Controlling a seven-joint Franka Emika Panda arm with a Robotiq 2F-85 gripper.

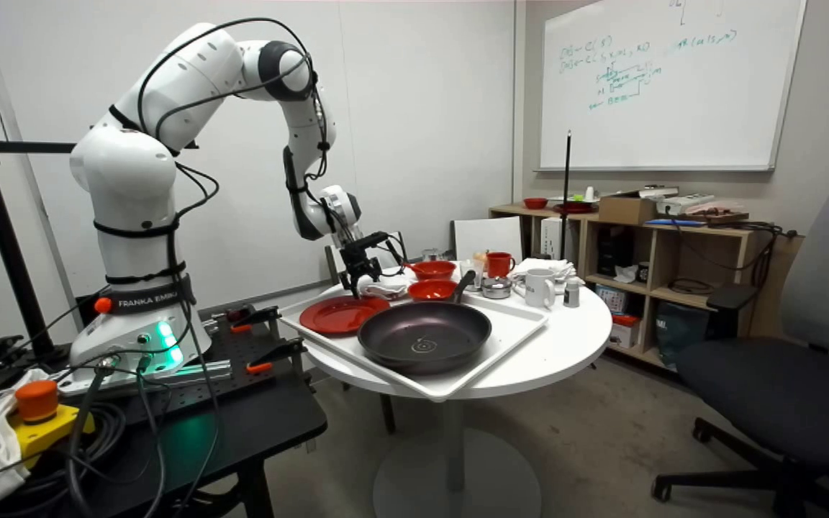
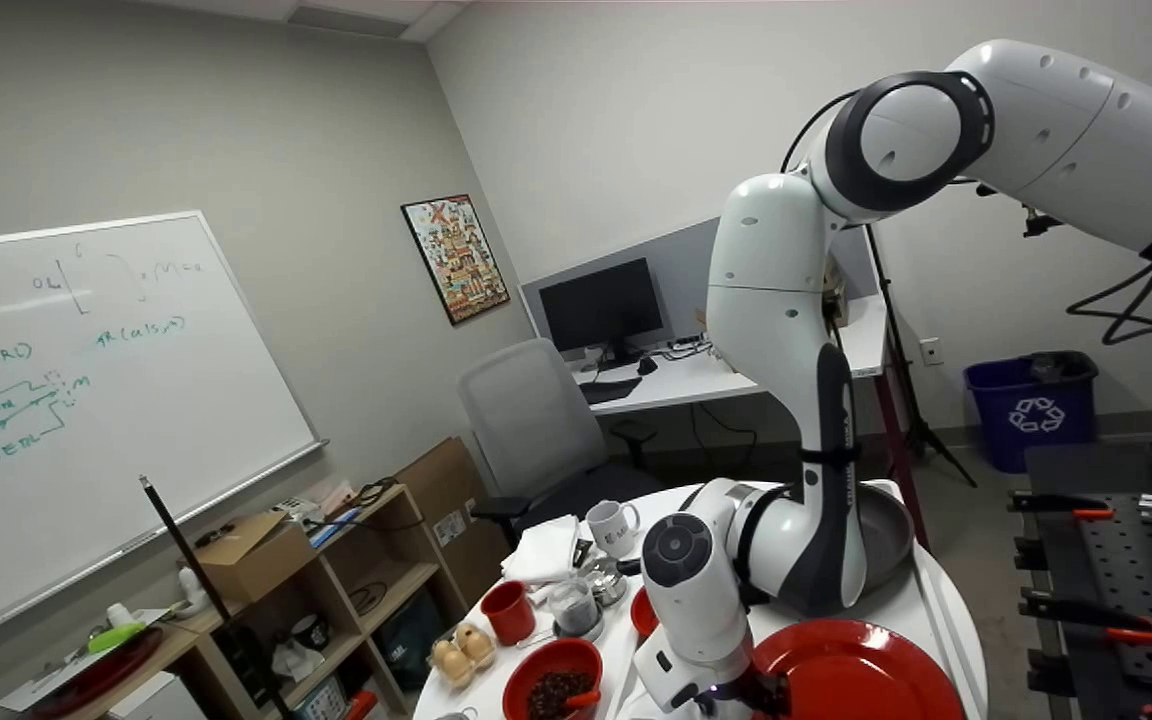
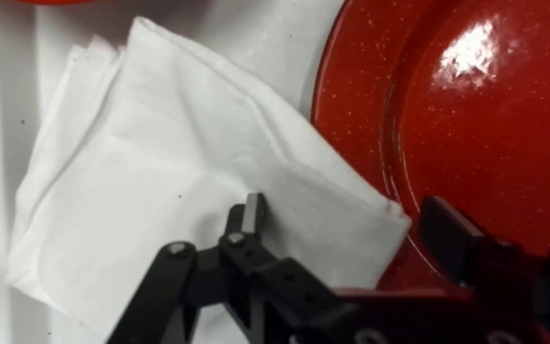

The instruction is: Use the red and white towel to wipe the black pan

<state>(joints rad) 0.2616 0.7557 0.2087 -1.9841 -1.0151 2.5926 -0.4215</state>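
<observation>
The gripper [image 3: 344, 205] stands parted over the creased white towel [image 3: 174, 153] by the tray edge [image 3: 10, 143]. The round black pan [image 1: 425, 334] gleams.

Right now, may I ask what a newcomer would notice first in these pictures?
The big white robot arm probably wins, arched over the round table. A black pan and red plate share the white tray there. The open gripper straddles one corner of a white towel.
</observation>
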